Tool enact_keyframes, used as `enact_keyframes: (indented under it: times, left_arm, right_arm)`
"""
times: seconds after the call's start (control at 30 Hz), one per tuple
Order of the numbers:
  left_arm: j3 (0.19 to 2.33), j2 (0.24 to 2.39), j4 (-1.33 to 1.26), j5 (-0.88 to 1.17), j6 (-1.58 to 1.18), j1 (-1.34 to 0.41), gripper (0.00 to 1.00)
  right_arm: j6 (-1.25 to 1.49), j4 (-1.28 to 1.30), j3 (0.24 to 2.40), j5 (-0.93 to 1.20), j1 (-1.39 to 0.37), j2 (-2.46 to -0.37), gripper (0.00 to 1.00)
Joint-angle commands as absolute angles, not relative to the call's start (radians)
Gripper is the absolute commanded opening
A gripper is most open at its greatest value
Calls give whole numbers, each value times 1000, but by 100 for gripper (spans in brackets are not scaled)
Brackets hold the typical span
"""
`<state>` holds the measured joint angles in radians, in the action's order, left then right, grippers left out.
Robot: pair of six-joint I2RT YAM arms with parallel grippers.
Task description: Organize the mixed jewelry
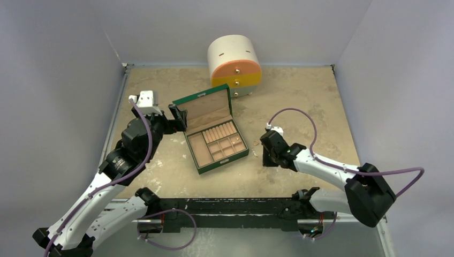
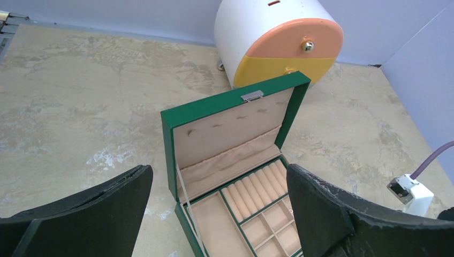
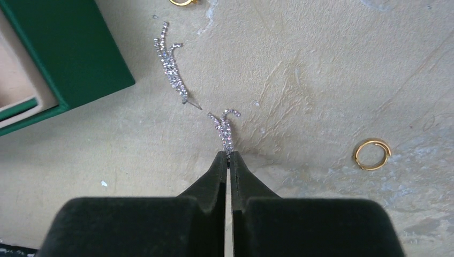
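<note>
The right wrist view shows my right gripper (image 3: 229,156) shut on the end of a short silvery sparkling strand (image 3: 225,124) lying on the table. A second, longer silvery strand (image 3: 170,63) lies just beyond it, near the corner of the green box (image 3: 64,59). To the right rests a gold hoop (image 3: 372,155), and another gold piece (image 3: 182,1) is cut off by the top edge. My left gripper (image 2: 219,171) is held open to the left of the open green box (image 2: 230,107), nothing between its fingers (image 2: 107,209). From above, the right gripper (image 1: 266,155) sits right of the box (image 1: 214,134).
A round white cabinet (image 1: 234,64) with orange and yellow drawers stands behind the box at the back of the table. The box lid stands upright, facing the arms. White walls close in the table on the left, right and back.
</note>
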<state>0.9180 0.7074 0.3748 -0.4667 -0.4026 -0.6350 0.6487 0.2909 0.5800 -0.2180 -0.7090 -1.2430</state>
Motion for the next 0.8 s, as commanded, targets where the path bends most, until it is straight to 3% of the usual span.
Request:
enact_keyframes:
  times: [0.0,0.4,0.77]
  left_arm:
    - [923,698,329,-457,-413,-626,96]
    - [923,697,328,-453,-414,-627,96]
    - [922,696,329,-455,-413,-626,96]
  right_arm:
    - [662,324,603,-227,-718,-1169,0]
    - [586,308,721,-214,-755,-1085,0]
    - [497,162,884,-176,-841,-1162,0]
